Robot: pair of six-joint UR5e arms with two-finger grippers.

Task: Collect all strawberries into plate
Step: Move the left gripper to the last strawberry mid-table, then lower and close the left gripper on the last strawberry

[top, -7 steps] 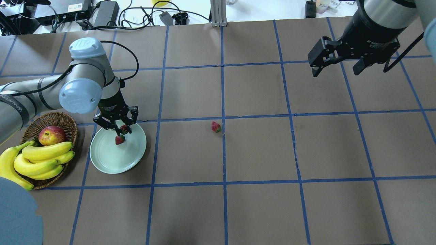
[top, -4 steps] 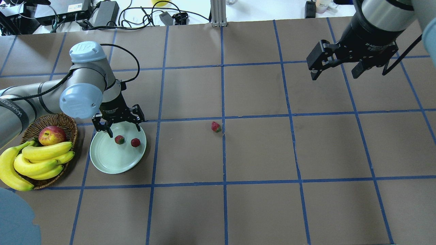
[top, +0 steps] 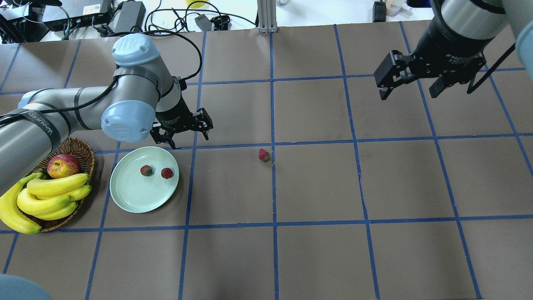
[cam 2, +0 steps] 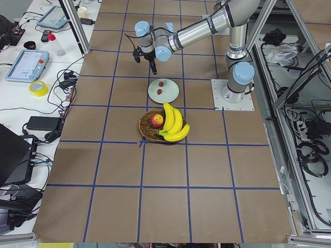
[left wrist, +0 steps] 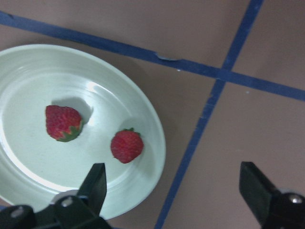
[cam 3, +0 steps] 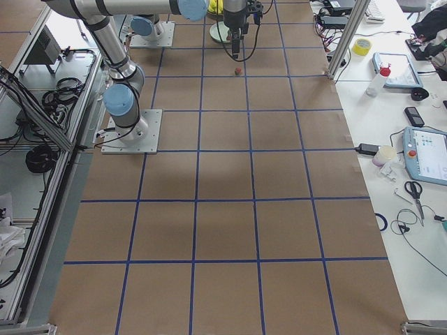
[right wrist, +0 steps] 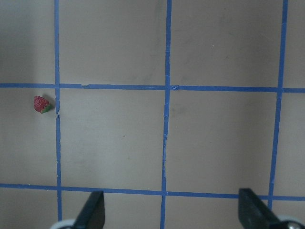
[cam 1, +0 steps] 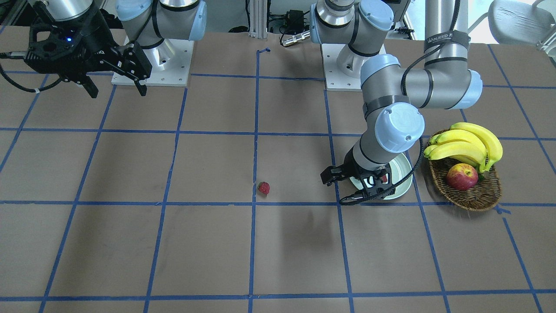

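The left gripper point(top: 189, 139) is held with its jaws spread wide and nothing between them, just past the far rim of the plate point(top: 133, 196). In the left wrist view its two dark fingers are seen well apart, with the plate's edge and a blue tape line between them. Two berries are found on the plate: a strawberry point(top: 146, 170) and, near it but not touching, a second strawberry point(top: 167, 173). The loose strawberry point(top: 263, 155) is seen lying on the brown table point(top: 316, 187), just beside a blue tape line near the middle and well apart from the plate. The right gripper point(top: 409, 93) is held high at the far side, jaws parted and empty.

The loose berry is judged to be very light, soft and easily bruised, so only a gentle pinch is called for. Because it tapers, it could be squeezed out if taken near the tip. It is best gripped across its broadest part, close to the green cap, with the fingers brought down on either side almost to the table. It may be rolled aside by a stray touch.
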